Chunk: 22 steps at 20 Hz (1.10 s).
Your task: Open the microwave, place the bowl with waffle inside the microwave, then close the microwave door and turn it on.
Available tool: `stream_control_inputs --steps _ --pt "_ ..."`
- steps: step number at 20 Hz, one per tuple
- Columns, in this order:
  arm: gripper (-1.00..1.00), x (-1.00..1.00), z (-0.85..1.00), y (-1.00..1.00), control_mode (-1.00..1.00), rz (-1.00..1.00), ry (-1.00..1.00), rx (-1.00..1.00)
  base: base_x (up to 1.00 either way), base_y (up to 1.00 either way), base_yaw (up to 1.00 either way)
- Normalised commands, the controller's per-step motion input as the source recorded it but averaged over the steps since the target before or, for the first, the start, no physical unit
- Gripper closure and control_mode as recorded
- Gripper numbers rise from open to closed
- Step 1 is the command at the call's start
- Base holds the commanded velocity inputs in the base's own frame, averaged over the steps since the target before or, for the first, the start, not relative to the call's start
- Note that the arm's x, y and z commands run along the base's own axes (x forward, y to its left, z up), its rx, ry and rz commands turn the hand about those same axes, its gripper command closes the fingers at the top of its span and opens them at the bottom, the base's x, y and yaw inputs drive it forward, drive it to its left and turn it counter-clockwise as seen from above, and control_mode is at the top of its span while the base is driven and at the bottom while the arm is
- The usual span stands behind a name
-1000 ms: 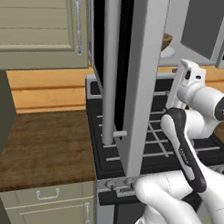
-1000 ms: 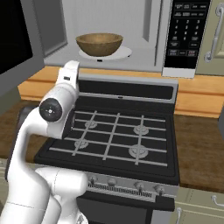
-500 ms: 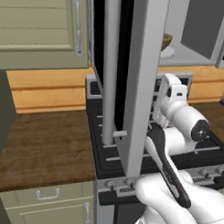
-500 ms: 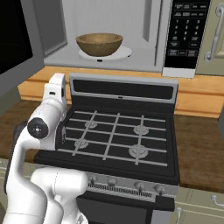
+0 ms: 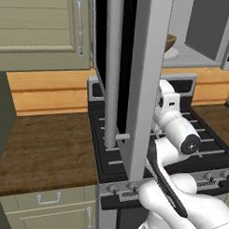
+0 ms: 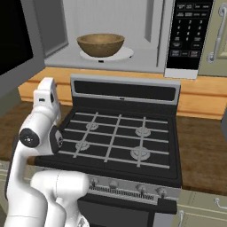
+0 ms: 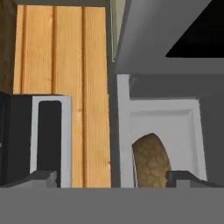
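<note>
Since the earlier frame my arm point(image 6: 42, 128) has swung left. Gripper point(image 7: 111, 177) fingers stand apart, empty; bowl with waffle point(image 6: 100, 44) sits in the microwave point(image 6: 133, 26), contents perhaps hidden.

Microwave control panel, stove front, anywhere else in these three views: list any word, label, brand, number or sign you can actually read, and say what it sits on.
Nothing is legible in any view.
Microwave control panel: rows of small white marks on black, too small and blurred to read.
Stove front, by the knobs: no markings can be made out.
Microwave door, cabinets, bowl with waffle: no text or signs visible.
</note>
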Motion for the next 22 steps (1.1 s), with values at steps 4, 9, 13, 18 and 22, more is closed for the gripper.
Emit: stream_control_inputs --steps 4,9,13,18,22 --pt "-1.0 0.0 -0.31 0.46 -1.0 0.0 -0.1 -0.07 0.0 0.0 0.0" --pt "-1.0 0.0 -0.25 0.38 -1.0 0.0 -0.1 -0.02 0.0 0.0 0.0" --pt "-1.0 0.0 -0.16 0.18 -1.0 0.0 -0.14 0.0 0.0 0.0 0.0" --pt "-1.0 -0.09 -0.12 0.13 -1.0 0.0 -0.22 -0.01 0.0 0.0 0.0" --pt "-1.0 0.0 -0.26 0.33 -1.0 0.0 -0.17 -0.05 0.0 0.0 0.0"
